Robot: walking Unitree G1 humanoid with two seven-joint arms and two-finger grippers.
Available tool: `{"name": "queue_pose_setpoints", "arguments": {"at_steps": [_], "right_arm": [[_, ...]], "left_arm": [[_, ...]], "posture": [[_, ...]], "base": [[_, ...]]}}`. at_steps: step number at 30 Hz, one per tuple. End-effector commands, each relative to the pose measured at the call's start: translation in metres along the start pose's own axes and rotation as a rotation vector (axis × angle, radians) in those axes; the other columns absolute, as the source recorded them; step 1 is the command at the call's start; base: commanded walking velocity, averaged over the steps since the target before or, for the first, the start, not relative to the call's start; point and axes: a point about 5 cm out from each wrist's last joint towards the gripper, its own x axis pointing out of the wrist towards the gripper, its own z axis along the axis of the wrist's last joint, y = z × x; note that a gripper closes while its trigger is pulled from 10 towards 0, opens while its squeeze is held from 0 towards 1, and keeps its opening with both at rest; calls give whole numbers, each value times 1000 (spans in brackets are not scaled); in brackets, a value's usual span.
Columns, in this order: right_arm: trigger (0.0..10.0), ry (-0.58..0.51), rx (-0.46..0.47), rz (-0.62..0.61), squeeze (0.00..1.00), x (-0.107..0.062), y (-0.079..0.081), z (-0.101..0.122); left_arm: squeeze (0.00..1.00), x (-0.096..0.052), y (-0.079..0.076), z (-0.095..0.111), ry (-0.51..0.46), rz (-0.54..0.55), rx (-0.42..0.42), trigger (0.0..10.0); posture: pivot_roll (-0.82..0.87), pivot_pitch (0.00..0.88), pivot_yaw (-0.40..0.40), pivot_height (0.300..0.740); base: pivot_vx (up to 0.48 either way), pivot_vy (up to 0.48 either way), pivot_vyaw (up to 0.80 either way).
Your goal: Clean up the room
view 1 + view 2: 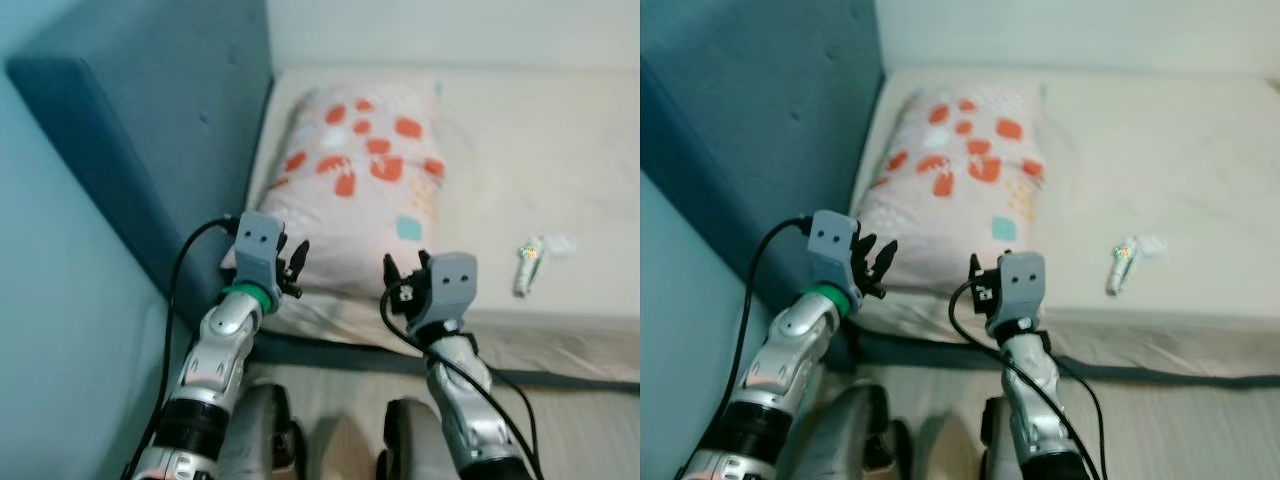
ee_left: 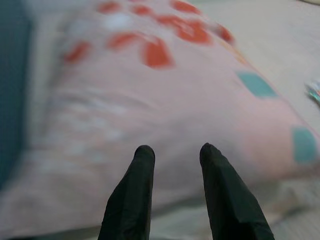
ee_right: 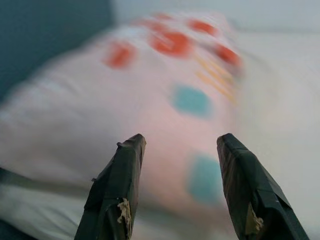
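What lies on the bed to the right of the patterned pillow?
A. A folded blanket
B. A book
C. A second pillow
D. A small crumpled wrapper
D: a small wrapper, whitish with a bit of colour, lies on the sheet to the right of the pillow, apart from it.

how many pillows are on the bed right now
1. The pillow lies at the bed's head end beside the blue headboard, just ahead of both grippers.

A blue headboard point(image 1: 150, 130) walls in the pillow point(image 1: 350, 190) on the robot's left. Open mattress point(image 1: 520, 160) lies to its right, apart from one small wrapper point(image 1: 528, 262).
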Motion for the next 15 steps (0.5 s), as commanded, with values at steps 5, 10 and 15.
{"name": "queue_pose_setpoints", "arguments": {"at_steps": [5,10,15], "right_arm": [[10000,2,12,-19,0,-1,-3,-1],[10000,-3,13,-18,0,0,-4,0],[10000,-1,13,-15,0,0,-3,-1]], "left_arm": [[0,0,2,-4,24,16,4,10000],[0,1,3,-5,30,24,9,10000],[0,1,3,-5,31,28,8,10000]], "posture": [[-65,130,97,570],[-65,130,98,570],[-65,130,98,570]], "base": [[0,0,0],[0,0,0],[0,0,0]]}}
